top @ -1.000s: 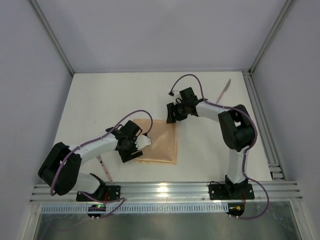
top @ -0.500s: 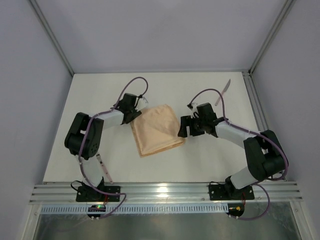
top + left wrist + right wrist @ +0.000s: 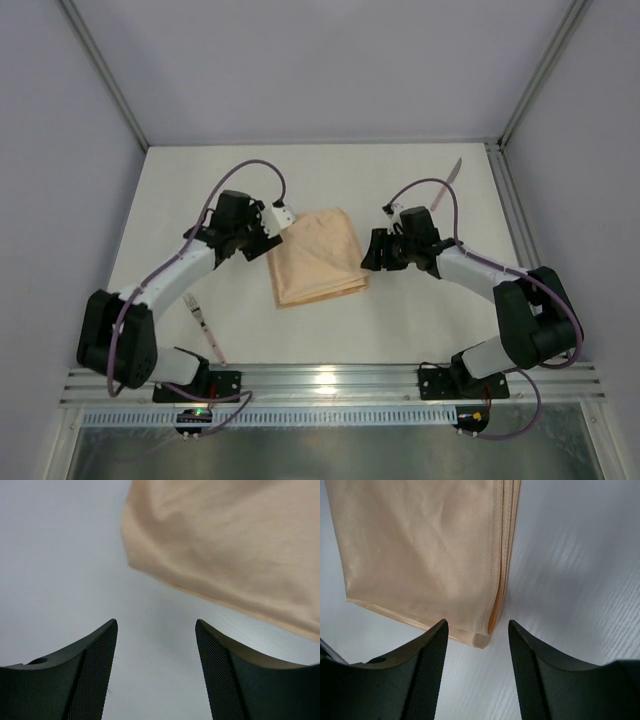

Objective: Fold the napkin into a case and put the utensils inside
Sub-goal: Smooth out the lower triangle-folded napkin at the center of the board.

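Two arms reach in toward the napkin [image 3: 315, 258] from either side. It lies flat near the middle of the worktop [image 3: 420, 310], folded into a slightly skewed rectangle with a few soft wrinkles. It's more of a chunky folded pad than a narrow case.

The left gripper [image 3: 262, 238] sits just beside the cloth's far left corner, with its jaws spread apart and nothing in them. In the left wrist view the peach edge runs across just past the dark fingertips [image 3: 107, 635], and only bare worktop shows between them.

The right gripper [image 3: 372, 252] is at the napkin's right edge with its jaws wide apart too, and it isn't gripping anything. In the right wrist view one corner of the cloth lands right in the gap between the jaws, and you can see the stacked layers along that edge. I can't tell if the fingers actually touch the fabric.

The utensils aren't near the cloth at all. The fork [image 3: 203, 325] lies at the near left, next to the left arm. The knife [image 3: 448, 182] is way off at the far right, close to the side rail.
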{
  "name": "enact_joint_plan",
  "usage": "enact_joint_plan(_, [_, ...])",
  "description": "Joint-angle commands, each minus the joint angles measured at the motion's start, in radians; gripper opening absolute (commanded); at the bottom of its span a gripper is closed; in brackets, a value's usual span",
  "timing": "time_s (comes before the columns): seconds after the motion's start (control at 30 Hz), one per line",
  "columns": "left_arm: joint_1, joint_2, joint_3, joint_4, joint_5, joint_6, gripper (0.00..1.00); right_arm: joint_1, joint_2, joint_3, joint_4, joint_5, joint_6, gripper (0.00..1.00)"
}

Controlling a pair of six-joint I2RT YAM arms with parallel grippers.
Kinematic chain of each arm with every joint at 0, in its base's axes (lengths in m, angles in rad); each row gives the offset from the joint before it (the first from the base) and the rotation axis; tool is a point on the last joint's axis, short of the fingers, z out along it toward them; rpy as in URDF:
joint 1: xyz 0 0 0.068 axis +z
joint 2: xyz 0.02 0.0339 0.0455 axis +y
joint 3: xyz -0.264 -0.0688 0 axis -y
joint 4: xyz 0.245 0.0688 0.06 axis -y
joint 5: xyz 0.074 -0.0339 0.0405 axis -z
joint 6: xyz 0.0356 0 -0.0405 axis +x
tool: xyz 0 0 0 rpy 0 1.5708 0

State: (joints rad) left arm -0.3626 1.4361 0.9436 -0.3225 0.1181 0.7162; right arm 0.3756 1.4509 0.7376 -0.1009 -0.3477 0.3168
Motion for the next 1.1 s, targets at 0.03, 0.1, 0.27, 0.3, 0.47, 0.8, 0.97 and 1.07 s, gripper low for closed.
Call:
enact_joint_plan(0.03, [-0.177,-0.149,-0.141,-0.141,0.039,-0.054,0.71,0.000,0.051,-0.029,0.078,-0.036,0.054,0.54])
enact_joint_plan(0.1, [-0.272,-0.161,-0.201,-0.127,-0.021,-0.046,0.75,0.000,0.066,-0.020,0.084,-0.057,0.062,0.53])
enact_joint_plan(0.27, [-0.388,-0.091,-0.235,-0.061,-0.100,-0.055,0.78,0.000,0.091,-0.047,0.121,-0.065,0.080,0.54])
enact_joint_plan(0.3, [-0.389,-0.082,-0.238,-0.047,-0.101,-0.058,0.77,0.000,0.094,-0.055,0.130,-0.063,0.082,0.53])
enact_joint_plan(0.47, [-0.392,-0.042,-0.252,-0.006,-0.101,-0.067,0.77,0.000,0.111,-0.069,0.145,-0.066,0.084,0.24])
enact_joint_plan(0.8, [-0.392,-0.022,-0.284,0.037,-0.107,-0.076,0.77,0.003,0.011,-0.067,0.109,-0.085,0.070,0.04])
enact_joint_plan(0.97, [-0.392,-0.006,-0.278,0.053,-0.140,-0.084,0.77,0.025,-0.073,-0.072,0.024,-0.092,0.074,0.04])
enact_joint_plan(1.07, [-0.392,0.010,-0.269,0.053,-0.146,-0.092,0.77,0.034,-0.089,-0.099,0.030,-0.111,0.090,0.05])
